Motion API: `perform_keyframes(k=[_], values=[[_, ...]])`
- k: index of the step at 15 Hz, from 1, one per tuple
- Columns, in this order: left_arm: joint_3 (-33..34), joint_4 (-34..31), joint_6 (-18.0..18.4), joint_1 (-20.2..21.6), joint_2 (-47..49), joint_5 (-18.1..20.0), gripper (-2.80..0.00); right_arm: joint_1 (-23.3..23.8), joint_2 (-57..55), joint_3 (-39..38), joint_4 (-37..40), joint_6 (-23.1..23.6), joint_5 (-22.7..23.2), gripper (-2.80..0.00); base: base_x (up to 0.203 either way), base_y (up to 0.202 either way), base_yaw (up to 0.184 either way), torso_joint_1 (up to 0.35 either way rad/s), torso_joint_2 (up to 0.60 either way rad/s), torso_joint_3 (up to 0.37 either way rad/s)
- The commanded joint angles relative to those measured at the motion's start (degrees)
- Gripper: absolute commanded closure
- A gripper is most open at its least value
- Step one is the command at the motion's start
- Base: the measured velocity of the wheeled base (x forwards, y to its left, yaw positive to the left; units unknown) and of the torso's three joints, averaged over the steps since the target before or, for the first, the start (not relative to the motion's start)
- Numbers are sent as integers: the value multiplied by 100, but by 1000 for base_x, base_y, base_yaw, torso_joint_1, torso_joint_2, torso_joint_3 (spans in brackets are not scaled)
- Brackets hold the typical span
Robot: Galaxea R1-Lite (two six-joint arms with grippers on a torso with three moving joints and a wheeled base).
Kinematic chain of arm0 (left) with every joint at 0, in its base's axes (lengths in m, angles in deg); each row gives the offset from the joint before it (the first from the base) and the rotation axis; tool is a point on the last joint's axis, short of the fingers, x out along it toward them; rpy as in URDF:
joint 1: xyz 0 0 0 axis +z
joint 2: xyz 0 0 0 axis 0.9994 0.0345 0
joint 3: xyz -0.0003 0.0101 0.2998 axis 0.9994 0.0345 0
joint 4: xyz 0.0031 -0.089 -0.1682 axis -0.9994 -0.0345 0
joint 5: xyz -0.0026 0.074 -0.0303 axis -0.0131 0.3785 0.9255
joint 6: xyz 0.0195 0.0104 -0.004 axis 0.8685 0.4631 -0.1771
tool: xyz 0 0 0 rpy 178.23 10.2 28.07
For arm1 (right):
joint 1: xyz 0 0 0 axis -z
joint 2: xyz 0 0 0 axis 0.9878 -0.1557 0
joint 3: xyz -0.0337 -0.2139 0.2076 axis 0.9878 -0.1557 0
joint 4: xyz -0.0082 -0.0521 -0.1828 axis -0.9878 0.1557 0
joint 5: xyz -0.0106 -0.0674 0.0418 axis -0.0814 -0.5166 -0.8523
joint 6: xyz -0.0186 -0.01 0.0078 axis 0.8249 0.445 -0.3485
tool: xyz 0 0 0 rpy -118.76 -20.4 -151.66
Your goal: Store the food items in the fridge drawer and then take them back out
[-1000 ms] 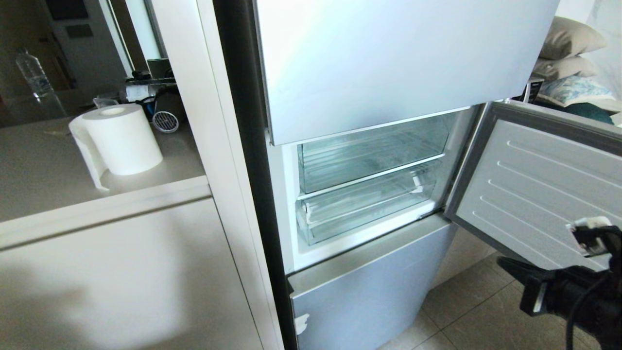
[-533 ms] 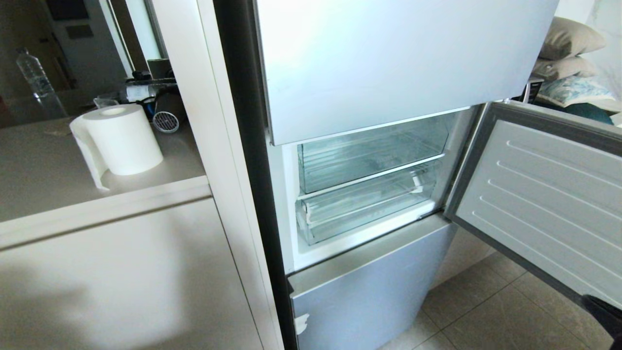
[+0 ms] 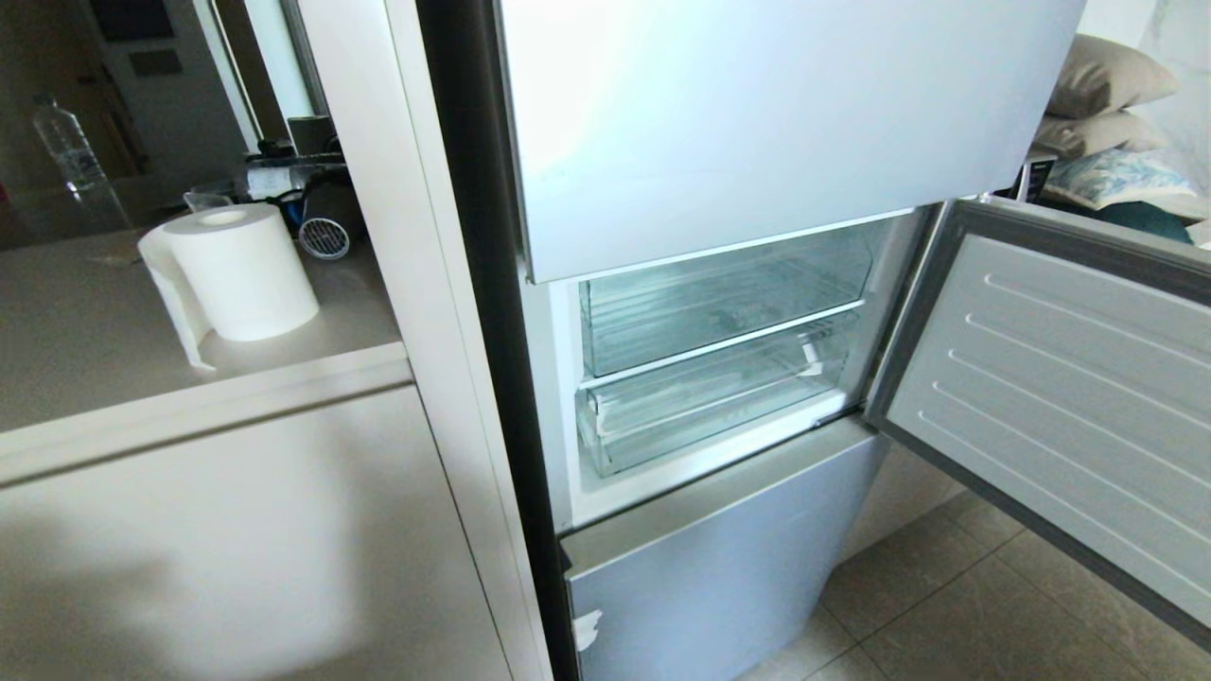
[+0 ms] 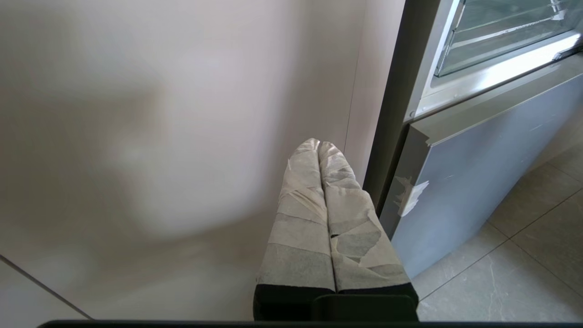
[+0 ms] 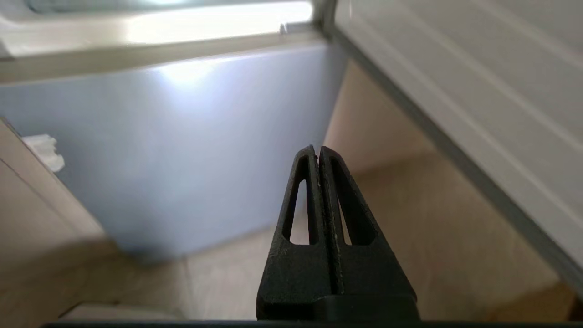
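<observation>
The fridge drawer (image 3: pixel 700 411) is a shallow clear-plastic tray, pushed in at the bottom of the open middle compartment, and I see nothing inside it. Its front corner also shows in the left wrist view as the fridge drawer (image 4: pixel 496 43). The food items are out of view. Neither arm appears in the head view. My left gripper (image 4: pixel 319 145), its fingers wrapped in pale tape, is shut and empty, low beside the cabinet side left of the fridge. My right gripper (image 5: pixel 317 150) is shut and empty, pointing at the lower blue door and the floor.
A clear bin (image 3: pixel 719 303) sits directly above the drawer. The compartment door (image 3: pixel 1060 378) stands swung open to the right. Below is the closed blue door (image 3: pixel 710 567) over tiled floor (image 3: pixel 946 615). On the counter (image 3: pixel 95 359) at left stands a paper roll (image 3: pixel 236 274).
My right arm, visible at the lower right of the head view a second ago, has moved sideways out of that view. The fridge and drawer are unchanged.
</observation>
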Motion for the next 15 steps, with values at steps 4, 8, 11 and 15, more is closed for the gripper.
perform_keyframes(k=[4,8,11,15], values=[[1,1,-1,1,-2,-1,0,67,930,-49,357,105,264,0,0,0,0,0,0,0],[1,1,-1,1,-2,-1,0,67,930,-49,357,105,255,0,0,0,0,0,0,0],[1,1,-1,1,-2,-1,0,67,930,-45,357,97,251,0,0,0,0,0,0,0],[1,1,-1,1,-2,-1,0,67,930,-40,366,97,246,0,0,0,0,0,0,0]])
